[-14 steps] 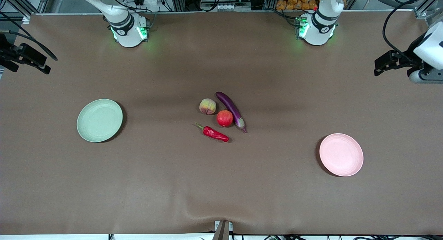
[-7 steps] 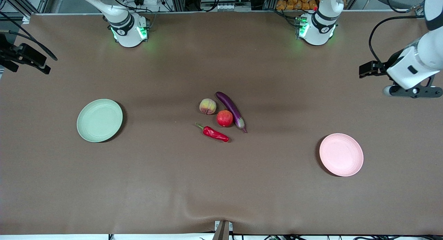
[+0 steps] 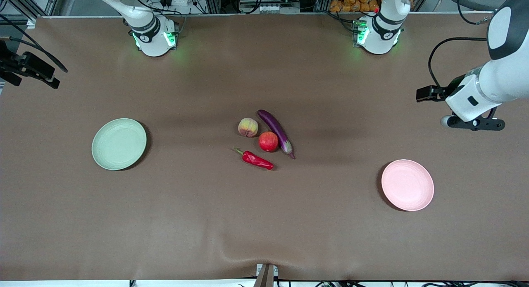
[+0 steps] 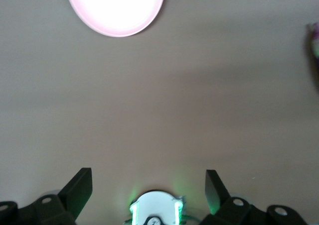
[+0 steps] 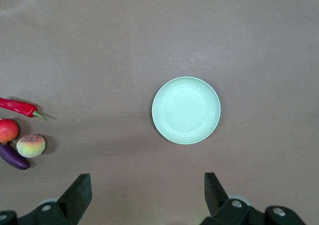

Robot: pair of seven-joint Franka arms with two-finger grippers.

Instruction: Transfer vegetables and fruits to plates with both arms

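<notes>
Left arm's black gripper (image 4: 148, 187) swung in over counter (image 3: 330, 92) toward round red pomegranate-like fruit (image 3: 268, 141), fingers spread, empty; right gripper (image 5: 147, 190) spread above pale green plate (image 5: 186, 110), waiting. Risk: glossy purple eggplant (image 3: 275, 127) touching fruit, likely nudged

no readable text, labels or numbers anywhere.

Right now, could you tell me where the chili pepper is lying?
In the front view the chili lies mid-table between the green plate and pink plate, just nearer the camera than the red fruit and peach.
</notes>
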